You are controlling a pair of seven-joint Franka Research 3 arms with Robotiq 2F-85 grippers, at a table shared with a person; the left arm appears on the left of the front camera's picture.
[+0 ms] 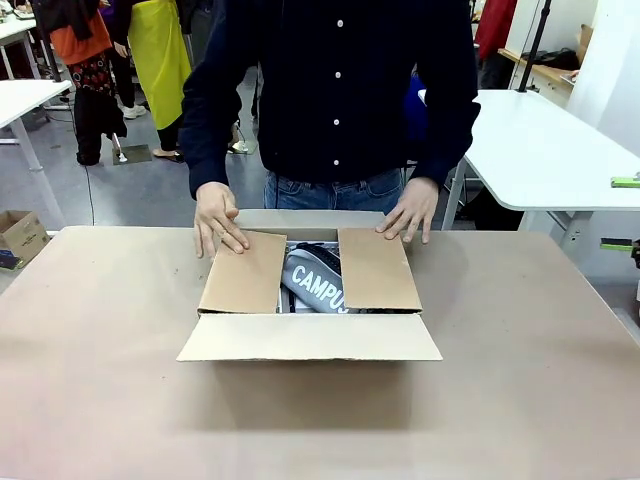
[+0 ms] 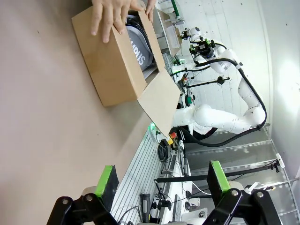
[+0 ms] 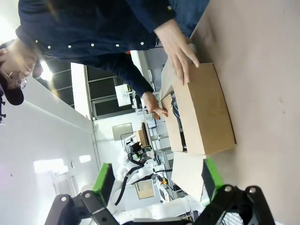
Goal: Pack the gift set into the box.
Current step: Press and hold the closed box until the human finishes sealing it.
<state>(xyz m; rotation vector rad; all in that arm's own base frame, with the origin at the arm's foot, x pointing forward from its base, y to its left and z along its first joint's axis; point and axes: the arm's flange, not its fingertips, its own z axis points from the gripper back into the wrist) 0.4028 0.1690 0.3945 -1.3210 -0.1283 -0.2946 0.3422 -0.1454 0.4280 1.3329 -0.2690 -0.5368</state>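
The brown cardboard box [image 1: 310,338] stands in the middle of the table, its near flap folded out flat toward me. The person's two hands [image 1: 218,218] [image 1: 408,208] press the two side flaps down over the opening. Through the gap between them the gift set [image 1: 318,285] shows inside, its dark piece lettered "CAMPUS". In the left wrist view my left gripper [image 2: 163,180] is open and empty, well away from the box [image 2: 112,65], with the gift set [image 2: 138,47] visible inside it. My right gripper [image 3: 157,180] is also open and empty, apart from the box [image 3: 206,112].
The tan table top [image 1: 100,380] spreads wide on both sides of the box. The person stands at the far edge. A small cardboard box [image 1: 20,235] sits on the floor at far left. A white table [image 1: 540,150] stands behind at the right.
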